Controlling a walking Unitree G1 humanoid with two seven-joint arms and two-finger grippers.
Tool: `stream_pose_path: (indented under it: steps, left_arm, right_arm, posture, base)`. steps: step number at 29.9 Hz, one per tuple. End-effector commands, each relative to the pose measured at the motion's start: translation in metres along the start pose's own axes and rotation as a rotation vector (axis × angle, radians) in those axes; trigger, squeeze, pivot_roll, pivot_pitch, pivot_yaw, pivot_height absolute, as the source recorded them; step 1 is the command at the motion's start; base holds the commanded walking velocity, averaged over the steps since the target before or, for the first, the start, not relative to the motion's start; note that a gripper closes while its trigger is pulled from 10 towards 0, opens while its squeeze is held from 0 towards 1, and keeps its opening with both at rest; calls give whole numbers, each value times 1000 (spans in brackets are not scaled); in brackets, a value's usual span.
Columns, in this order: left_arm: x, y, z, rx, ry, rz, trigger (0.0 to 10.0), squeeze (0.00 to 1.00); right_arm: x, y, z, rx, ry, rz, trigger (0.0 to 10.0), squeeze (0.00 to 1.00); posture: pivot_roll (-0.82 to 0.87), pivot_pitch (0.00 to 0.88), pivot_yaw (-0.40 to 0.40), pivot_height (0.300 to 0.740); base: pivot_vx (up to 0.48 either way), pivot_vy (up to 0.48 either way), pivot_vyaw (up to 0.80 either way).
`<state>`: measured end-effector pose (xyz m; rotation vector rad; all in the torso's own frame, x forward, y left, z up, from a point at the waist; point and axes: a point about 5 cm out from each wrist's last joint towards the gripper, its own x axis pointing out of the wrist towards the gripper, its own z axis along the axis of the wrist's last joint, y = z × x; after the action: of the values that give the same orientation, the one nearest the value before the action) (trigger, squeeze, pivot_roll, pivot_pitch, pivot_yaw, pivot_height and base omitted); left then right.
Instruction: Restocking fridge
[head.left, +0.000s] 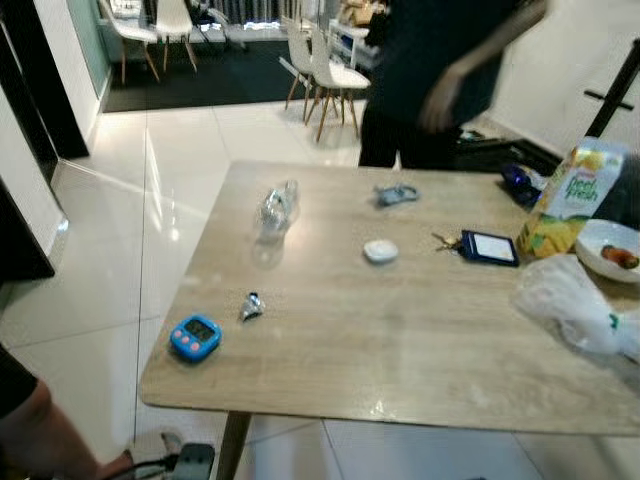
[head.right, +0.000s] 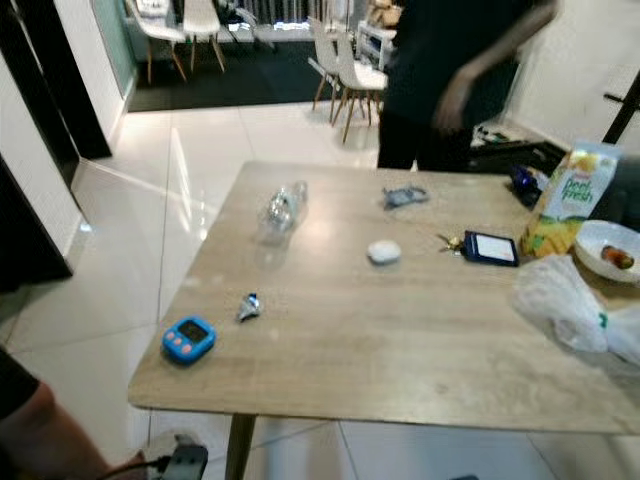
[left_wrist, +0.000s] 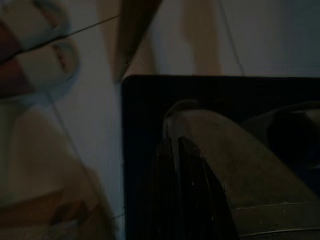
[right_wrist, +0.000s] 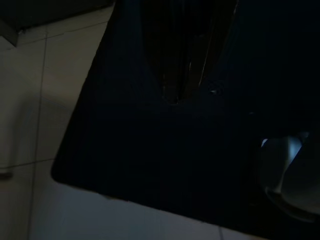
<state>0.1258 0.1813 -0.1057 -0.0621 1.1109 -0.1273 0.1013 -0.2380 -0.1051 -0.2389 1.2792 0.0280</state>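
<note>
Sitting near table front edge — blue timer; both end effector states indiscernible — wrist views dark.

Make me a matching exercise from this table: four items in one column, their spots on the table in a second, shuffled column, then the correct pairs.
Items:
1. blue timer
2. juice carton
3. clear plastic bottle
4. white plastic bag

Places on the table, as seen from the head views:
A. lying on its side, far half, left of centre
B. near left corner
C. standing at the far right, beside a white bowl
D. right edge, nearer than the bowl

Pairs: 1-B, 2-C, 3-A, 4-D
</note>
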Motion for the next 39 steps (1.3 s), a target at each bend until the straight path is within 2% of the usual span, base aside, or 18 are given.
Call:
stream_pose_path:
  steps: [1, 25, 39]
  left_arm:
    - [-2, -3, -17, -9, 70, -14, 10000, 0]
    - [-2, -5, -18, -9, 73, -20, 10000, 0]
    - [-2, -5, -18, -32, 71, -28, 10000, 0]
  right_arm:
    - [-1, -3, -3, -1, 11, -8, 10000, 0]
    - [-1, -3, -7, -4, 18, -6, 10000, 0]
    - [-1, -4, -6, -9, 17, -7, 10000, 0]
  posture:
    - [50, 0, -52, 740]
    - [50, 0, -52, 740]
    - [50, 0, -49, 740]
  base:
    - [0, -431, 0]
    - [0, -406, 0]
    - [0, 0, 0]
